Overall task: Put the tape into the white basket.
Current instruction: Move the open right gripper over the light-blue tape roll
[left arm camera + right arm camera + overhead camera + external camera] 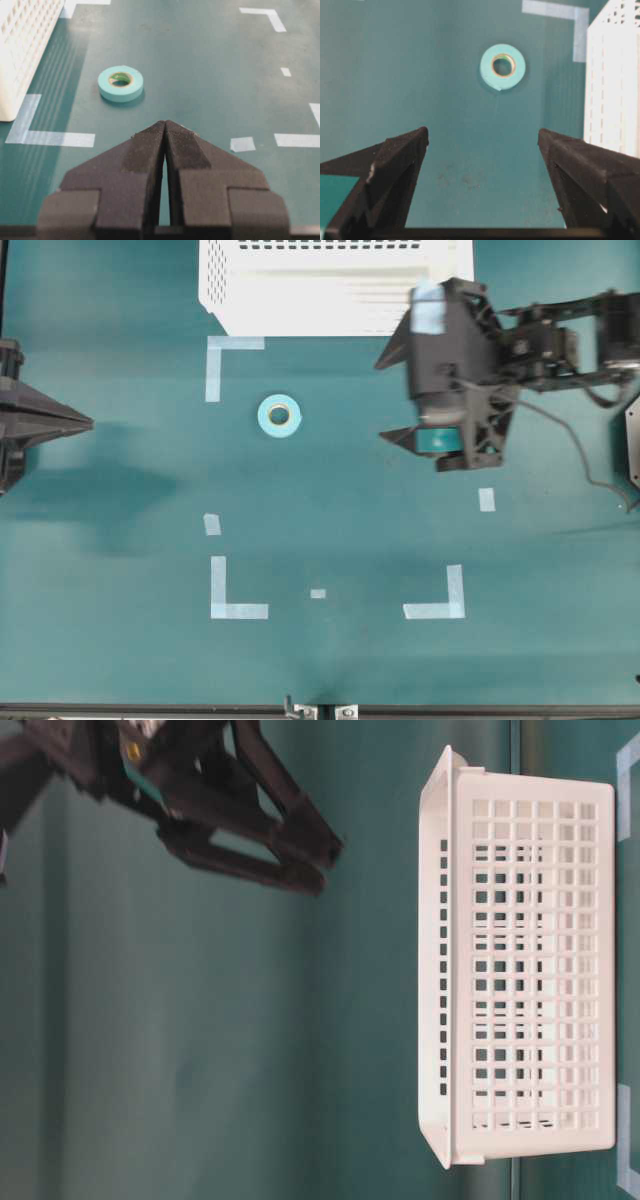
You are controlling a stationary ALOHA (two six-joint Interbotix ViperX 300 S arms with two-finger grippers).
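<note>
Tape (280, 415) lying flat on the green table (120, 640), hole upward, a little in front of the white basket (330, 290) near its left corner and not touching it, just beside the L-shaped corner mark (222, 355) by that corner. Right gripper (385, 400) raised above the table in front of the basket's right end, well apart from the tape, jaws spread wide and empty, pointed toward the roll. Left gripper (88, 422) far off to the basket's left at the view's edge, jaws pressed together on nothing, tips aimed at the tape.
</note>
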